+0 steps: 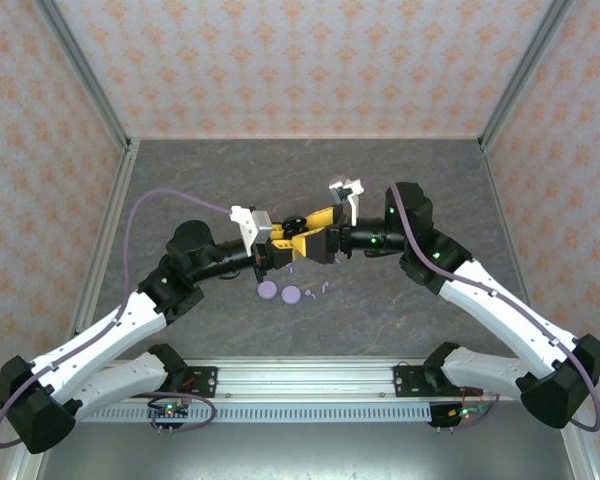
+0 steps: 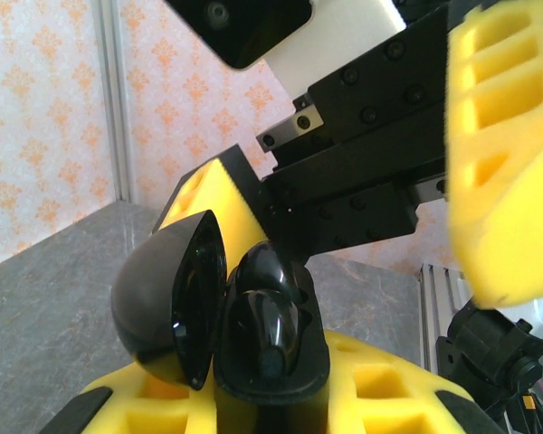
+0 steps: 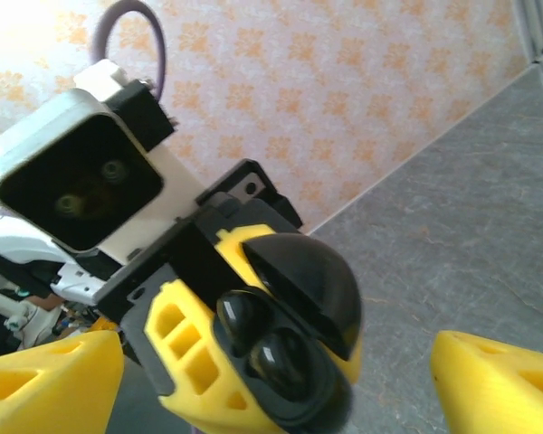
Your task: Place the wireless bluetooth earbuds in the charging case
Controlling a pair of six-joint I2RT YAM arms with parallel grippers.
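Left gripper is clamped tight on the black charging case, lid standing open, and two glossy black earbuds are sitting in the case's wells! Right gripper has its yellow fingers spread wide, one on each side of the case, gripping nothing. Down on the table, on the arm-base side of the case, lie two lavender discs with tiny lavender earbuds just beside them.

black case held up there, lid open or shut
Open: the lid stands swung up off the case, and two black earbuds sit inside.
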